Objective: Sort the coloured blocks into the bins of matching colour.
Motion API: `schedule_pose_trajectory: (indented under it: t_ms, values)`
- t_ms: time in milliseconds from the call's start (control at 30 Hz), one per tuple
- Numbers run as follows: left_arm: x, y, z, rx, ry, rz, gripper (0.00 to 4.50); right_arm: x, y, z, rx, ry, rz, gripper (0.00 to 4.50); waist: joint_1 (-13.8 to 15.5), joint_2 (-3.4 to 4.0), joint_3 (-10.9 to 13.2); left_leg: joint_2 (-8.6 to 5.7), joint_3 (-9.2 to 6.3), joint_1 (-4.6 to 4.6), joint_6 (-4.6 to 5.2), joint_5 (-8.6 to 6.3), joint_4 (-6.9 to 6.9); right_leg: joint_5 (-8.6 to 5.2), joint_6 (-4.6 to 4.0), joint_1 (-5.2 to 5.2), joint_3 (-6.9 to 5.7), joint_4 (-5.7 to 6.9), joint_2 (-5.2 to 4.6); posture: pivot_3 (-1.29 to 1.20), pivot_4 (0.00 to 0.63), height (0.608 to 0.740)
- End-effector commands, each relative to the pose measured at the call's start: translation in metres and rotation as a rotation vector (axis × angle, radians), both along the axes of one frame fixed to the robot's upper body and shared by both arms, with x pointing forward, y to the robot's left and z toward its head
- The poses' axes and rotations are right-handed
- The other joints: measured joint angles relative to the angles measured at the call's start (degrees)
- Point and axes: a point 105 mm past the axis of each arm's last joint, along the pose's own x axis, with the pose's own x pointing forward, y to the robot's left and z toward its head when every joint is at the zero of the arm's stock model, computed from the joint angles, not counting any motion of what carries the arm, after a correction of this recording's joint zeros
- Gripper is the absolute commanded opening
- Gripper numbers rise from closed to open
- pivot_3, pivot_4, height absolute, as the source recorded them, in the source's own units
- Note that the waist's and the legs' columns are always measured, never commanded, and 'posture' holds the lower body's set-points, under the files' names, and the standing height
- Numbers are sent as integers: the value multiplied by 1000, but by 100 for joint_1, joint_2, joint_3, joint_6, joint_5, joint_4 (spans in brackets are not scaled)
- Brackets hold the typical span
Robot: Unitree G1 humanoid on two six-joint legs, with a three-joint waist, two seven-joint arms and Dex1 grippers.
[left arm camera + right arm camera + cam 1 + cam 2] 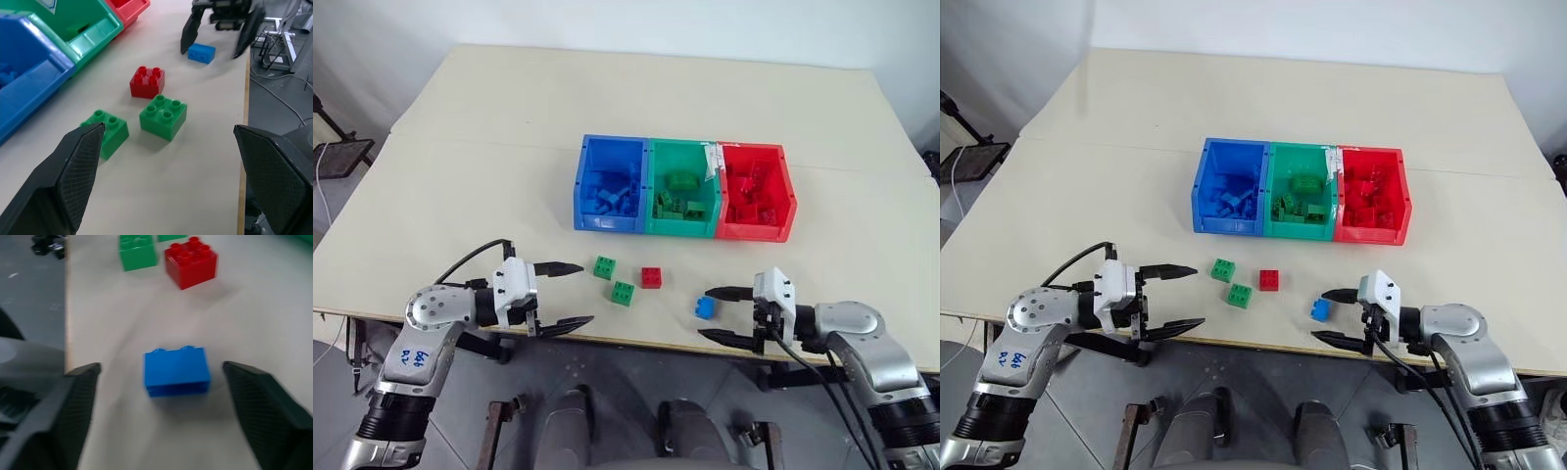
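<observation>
Left eye view: red block (651,277) between green blocks (604,266) and blue block (705,307).

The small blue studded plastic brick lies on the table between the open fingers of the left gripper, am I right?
Not quite: the small blue studded plastic brick lies on the table between the open fingers of the right gripper, not the left. The right wrist view shows it.

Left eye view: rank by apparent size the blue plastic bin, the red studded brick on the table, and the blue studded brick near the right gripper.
1. Blue plastic bin, by far the largest.
2. Red studded brick and blue studded brick: they look about alike, too close to rank.
</observation>
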Motion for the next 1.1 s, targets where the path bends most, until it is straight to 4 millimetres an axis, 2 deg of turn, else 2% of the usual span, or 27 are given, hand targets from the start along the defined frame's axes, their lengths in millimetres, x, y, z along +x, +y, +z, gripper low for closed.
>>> schedule_pose_trajectory:
  t_ms: [33,167,233,333,467,600,700,767,867,1000,1100]
  values:
    - [-2,-1,9,-15,-28,-5,4500,0,0,-3,-9,6,-4,2854,2,-1,0,0,0,0,0,0,0,0,0,0,0,0,0,0,150,740]
    - [-1,-2,9,-18,-31,-3,4500,2,4,-1,3,-6,-8,1451,6,-1,0,0,0,-1,1,0,0,0,0,0,0,-1,0,0,150,740]
    - [0,-2,11,-23,-36,5,4500,4,11,8,35,-41,-2,1455,7,-1,0,0,0,-1,1,0,0,0,0,0,0,0,0,0,150,740]
    - [4,5,15,-52,-44,66,4500,13,24,34,138,-93,0,1455,-17,0,0,1,0,-1,1,0,0,0,0,-3,1,4,0,0,150,740]
    - [11,24,20,-109,-46,223,4500,40,49,79,228,-185,-45,1455,-117,0,0,8,-1,-4,-2,2,-1,0,0,-12,3,16,3,0,150,740]
    - [11,45,24,-142,-61,359,4500,72,72,102,238,-249,-102,1455,-138,-1,0,10,0,-6,-4,1,-8,0,0,-19,2,15,4,0,150,740]
    - [6,51,24,-168,-50,404,4500,95,103,120,259,-286,-119,1455,-161,-1,0,11,8,-9,-5,2,-12,0,0,-31,2,20,3,0,150,740]
    - [2,51,23,-171,-41,408,4500,108,120,129,261,-299,-141,1455,-158,-4,0,14,25,-17,-13,7,-12,0,0,-54,4,38,0,0,150,740]
    - [-1,51,23,-178,-43,420,4500,123,135,136,256,-319,-188,1455,-130,-6,-1,17,46,-22,-28,16,-13,0,0,-88,2,72,-8,0,150,740]
    - [-4,46,22,-190,-42,422,4500,129,148,142,263,-319,-196,1455,-137,-10,-3,18,59,-23,-21,12,-12,0,-1,-89,2,66,-12,0,150,740]
    - [-5,42,20,-193,-33,413,4500,129,148,140,255,-313,-186,2480,-142,-11,-4,21,65,-22,-18,10,-12,0,-1,-92,2,66,-12,0,150,740]
